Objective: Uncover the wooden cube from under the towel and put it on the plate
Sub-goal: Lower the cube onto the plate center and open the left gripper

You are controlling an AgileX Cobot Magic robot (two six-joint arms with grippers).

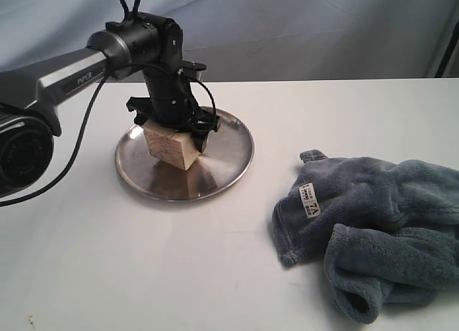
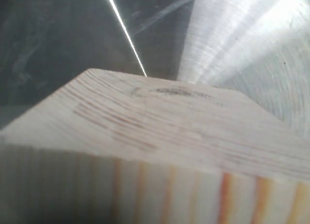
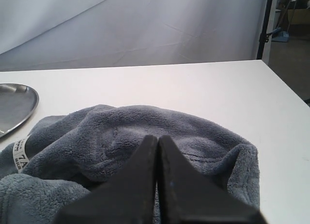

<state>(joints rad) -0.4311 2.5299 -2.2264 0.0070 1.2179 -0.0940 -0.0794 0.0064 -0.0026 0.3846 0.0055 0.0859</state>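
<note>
My left claw (image 1: 173, 127) grips the block (image 1: 171, 150) from directly above, left-centre of the frame, its lower edge on or just over the plate (image 1: 231, 155), while my right claw (image 3: 157, 141), pinched shut and empty, is out of the frame, facing the towel (image 1: 380, 231) at lower right.

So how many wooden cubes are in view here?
1. The cube sits on the plate, under the left gripper. The crumpled towel on the right could hide another; none shows.
</note>
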